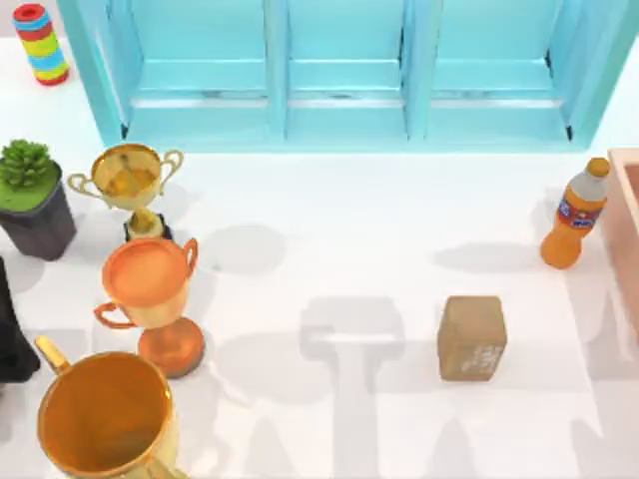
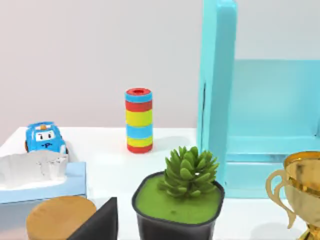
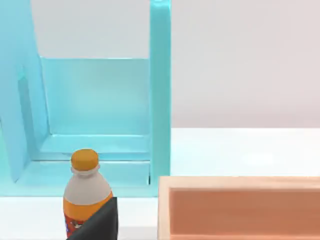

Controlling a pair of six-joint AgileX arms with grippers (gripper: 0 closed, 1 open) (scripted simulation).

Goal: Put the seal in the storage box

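Oddly little of either pincer is on show: a dark wedge sits at the lower edge of the left wrist view and another at the lower edge of the right wrist view, and neither tells whether those fingers are open or closed. A black piece of the left arm (image 1: 12,329) pokes in at the left edge of the top view.

One seal (image 1: 471,337) stands alone on the white table (image 1: 329,230) at the lower right of the top view, whitish marks on its near face, touching nothing. One storage box (image 1: 627,230) shows as a salmon wall at the right edge, well apart from the seal; the right wrist view shows its thick rim (image 3: 235,182) and hollow inside. One orange bottle (image 1: 574,215) stands just beside that box.

One turquoise cabinet (image 1: 339,80) spans the top of the frame. Down the left side stand three trophy cups: a gold one (image 1: 128,180), a copper one (image 1: 152,289) and a large golden one (image 1: 105,414) at the lower left corner. One potted succulent (image 1: 30,195) sits at the left edge, and one striped cylinder (image 1: 42,45) at the upper left corner. The left wrist view adds one blue toy car (image 2: 45,138) and one tissue box (image 2: 40,177).
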